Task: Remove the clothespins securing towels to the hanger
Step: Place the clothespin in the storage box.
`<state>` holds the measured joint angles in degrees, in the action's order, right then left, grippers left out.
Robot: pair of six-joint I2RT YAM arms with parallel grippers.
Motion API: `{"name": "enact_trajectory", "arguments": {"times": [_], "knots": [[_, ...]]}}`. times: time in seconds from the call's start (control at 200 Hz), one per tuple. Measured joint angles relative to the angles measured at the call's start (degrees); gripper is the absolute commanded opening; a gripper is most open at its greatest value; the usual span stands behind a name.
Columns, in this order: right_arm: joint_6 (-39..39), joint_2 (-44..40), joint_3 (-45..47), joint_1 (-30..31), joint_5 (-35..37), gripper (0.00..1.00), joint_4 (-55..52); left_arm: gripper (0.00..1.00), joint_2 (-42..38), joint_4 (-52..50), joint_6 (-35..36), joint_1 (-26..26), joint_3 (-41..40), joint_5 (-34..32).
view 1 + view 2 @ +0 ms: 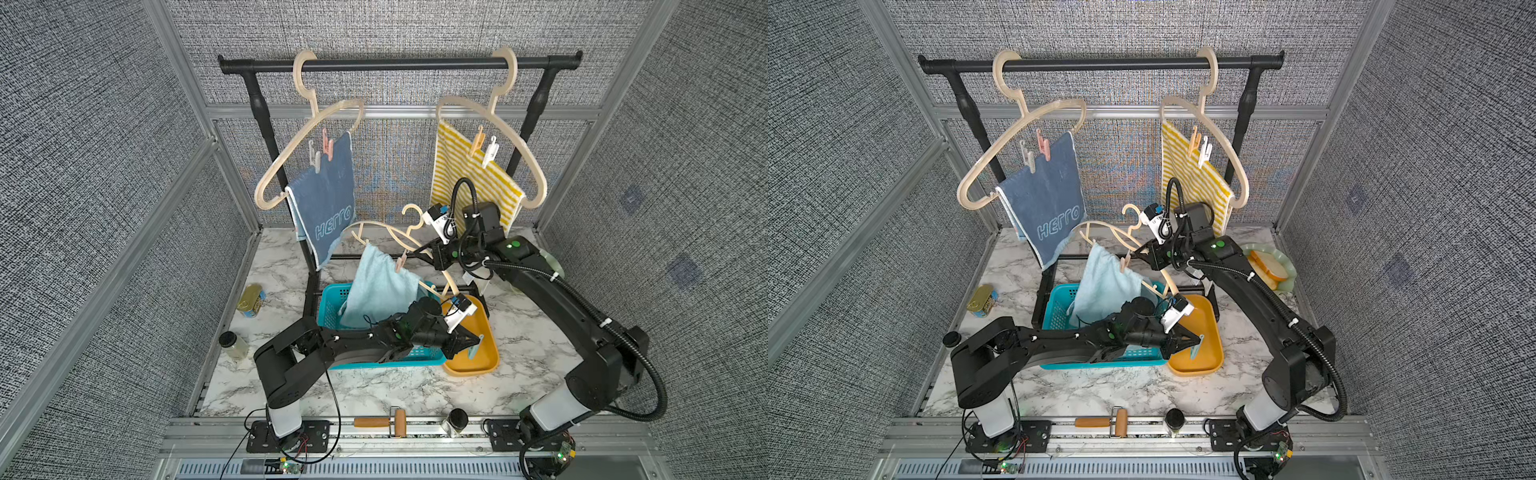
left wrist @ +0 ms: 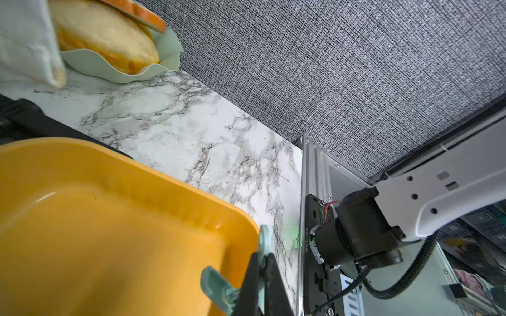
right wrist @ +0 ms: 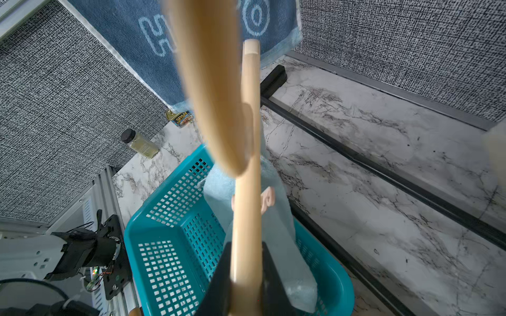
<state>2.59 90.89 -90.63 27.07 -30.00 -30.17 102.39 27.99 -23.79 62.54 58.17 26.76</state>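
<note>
Bright even light, soft shadows; near hanger [image 3: 215, 95] blurred.

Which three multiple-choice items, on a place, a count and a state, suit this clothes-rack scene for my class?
1. Where is the mint clothespin?
A) in the teal basket
B) in the left gripper, over the orange tray
C) on the table

2. How many clothespins hold the striped towel?
A) none
B) two
C) four

3. The right gripper is:
A) open, empty
B) shut on the teal basket
C) shut on the loose hanger

1 B: the jaws pinch it above the tray.
2 B: an orange clothespin and a white clothespin.
3 C: its jaws clamp the hanger's bar.
</note>
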Motion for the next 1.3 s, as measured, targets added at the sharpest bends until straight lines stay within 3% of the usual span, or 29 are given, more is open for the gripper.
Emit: {"name": "enact_trajectory", "arguments": {"times": [0.065, 0.135, 0.3, 0.5, 0.72, 0.901, 1.056, 1.191, 1.301], "knots": [[0.0, 0.0, 0.0, -0.1, 0.0, 0.00, 0.5, 0.05, 0.2, -0.7, 0.0, 0.0, 0.4, -1.2], [-0.2, 0.0, 0.0, 0.0, 0.0, 0.00, 0.8, 0.26, 0.5, -1.3, 0.2, 0.0, 0.5, -1.9], [-0.6, 0.0, 0.0, -0.1, -0.1, 0.00, 1.5, 0.38, 0.8, -3.0, 0.3, 0.1, 0.8, -3.9], [-0.2, 0.0, -0.2, -0.1, -1.0, 0.00, 0.5, 0.39, -2.8, -5.0, 1.0, 0.0, -0.2, -5.4], [-0.6, 0.3, -3.1, -0.4, -4.7, 0.00, -4.3, 0.38, -14.8, -11.1, 3.4, 0.4, -2.0, -3.6], [-3.1, 0.3, -4.4, -0.4, -7.8, 0.00, -7.8, 0.37, -27.2, -25.0, 7.5, 0.6, -1.4, -3.0], [-7.7, 0.3, -5.8, 1.3, -10.3, 0.00, -12.2, 0.33, -39.0, -39.6, 10.9, 0.1, 1.4, -9.4], [-12.5, 0.2, -7.4, 3.9, -11.5, 0.00, -17.5, 0.32, -46.3, -51.1, 12.6, -4.1, 5.2, -17.2], [-15.7, 0.4, -8.6, 5.4, -12.5, 0.00, -21.1, 0.29, -48.8, -56.3, 13.9, -10.4, 6.2, -17.7]]}}
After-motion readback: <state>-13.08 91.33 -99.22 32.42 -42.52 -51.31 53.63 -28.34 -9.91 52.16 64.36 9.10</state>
